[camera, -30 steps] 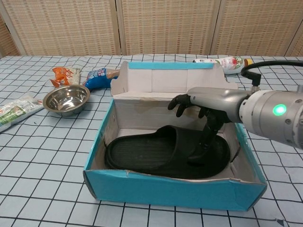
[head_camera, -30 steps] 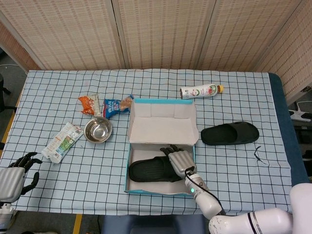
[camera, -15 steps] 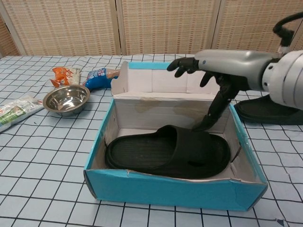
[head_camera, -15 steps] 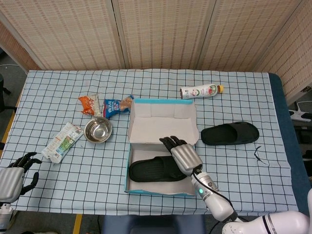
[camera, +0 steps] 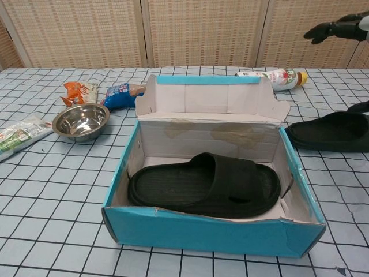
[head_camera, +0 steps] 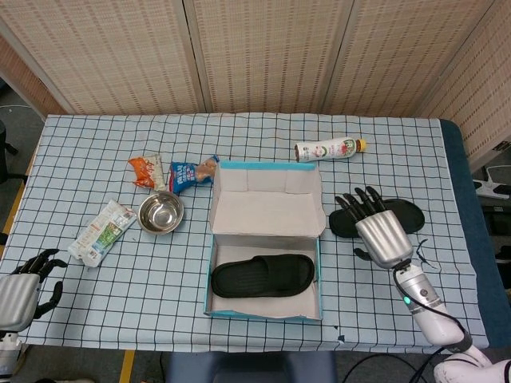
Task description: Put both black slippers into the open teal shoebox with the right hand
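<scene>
One black slipper [head_camera: 262, 275] [camera: 204, 183] lies flat inside the open teal shoebox [head_camera: 210, 279] [camera: 207, 232]. The other black slipper [head_camera: 409, 213] [camera: 328, 130] lies on the checked cloth to the right of the box. My right hand [head_camera: 377, 227] hangs above that slipper's left half with its fingers spread and nothing in it; the chest view shows only its fingertips [camera: 323, 30] at the top right. My left hand [head_camera: 28, 278] hovers above the table's front left corner, empty, fingers loosely curled apart.
A white bottle [head_camera: 327, 148] [camera: 271, 77] lies behind the box. Left of the box sit a steel bowl [head_camera: 160, 212] [camera: 81, 120], an orange packet [head_camera: 144, 170], a blue packet [head_camera: 190, 172] and a white-green packet [head_camera: 102, 230]. The box lid [head_camera: 267, 191] stands up at the back.
My right hand has let go of the slipper in the box, risen out of it and swung right to hover over the second slipper. The left hand has not moved.
</scene>
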Robot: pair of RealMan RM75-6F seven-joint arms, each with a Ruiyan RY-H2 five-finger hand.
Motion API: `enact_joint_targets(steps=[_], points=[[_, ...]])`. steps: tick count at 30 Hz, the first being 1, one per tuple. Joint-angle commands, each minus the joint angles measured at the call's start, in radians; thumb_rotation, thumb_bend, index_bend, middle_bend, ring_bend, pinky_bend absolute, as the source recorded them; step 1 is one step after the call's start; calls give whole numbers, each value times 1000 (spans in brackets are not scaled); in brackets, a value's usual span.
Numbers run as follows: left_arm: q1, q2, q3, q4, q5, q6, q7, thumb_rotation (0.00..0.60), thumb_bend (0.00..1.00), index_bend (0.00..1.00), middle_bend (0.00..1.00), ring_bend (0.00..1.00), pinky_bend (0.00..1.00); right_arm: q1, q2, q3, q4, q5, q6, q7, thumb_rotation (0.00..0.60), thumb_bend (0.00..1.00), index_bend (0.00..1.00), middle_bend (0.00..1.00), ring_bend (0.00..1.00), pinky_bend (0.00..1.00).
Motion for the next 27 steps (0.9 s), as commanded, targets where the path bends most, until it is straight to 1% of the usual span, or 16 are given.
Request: enact_joint_targets(steps=[1, 5, 8, 15, 18, 21, 27], points=[[-1, -1, -2, -1, -3, -1, 0, 600, 510, 357, 165, 247, 424, -26, -3, 4, 213, -34, -69, 182, 600, 0, 61, 84, 0, 33], [-1, -1, -1, 2, -5, -4, 3, 600, 509, 357, 164, 246, 423, -23, -43, 18, 353, -50, -116, 277, 600, 0, 64, 84, 0, 24], [-2, -1, -1, 0, -7, -6, 2, 600, 509, 357, 164, 246, 423, -26, -96, 29, 466, -63, -132, 353, 600, 0, 77, 85, 0, 23], [-3, -3, -2, 3, -10, -10, 6, 600, 508, 357, 164, 247, 424, -20, -203, 36, 696, -67, -236, 498, 600, 0, 82, 86, 0, 23], [-4, -4, -2, 5, -12, -12, 12, 600, 509, 357, 164, 247, 424, -21, -244, 37, 772, -65, -275, 540, 600, 0, 83, 86, 0, 23], [-5, -5, -2, 4, -14, -14, 11, 600, 509, 357, 164, 246, 424, -21, -276, 39, 825, -62, -311, 573, 600, 0, 83, 86, 0, 23], [-6, -6, -2, 4, -14, -16, 14, 600, 508, 357, 164, 246, 424, -21, -321, 41, 900, -72, -355, 613, 600, 0, 85, 86, 0, 23]])
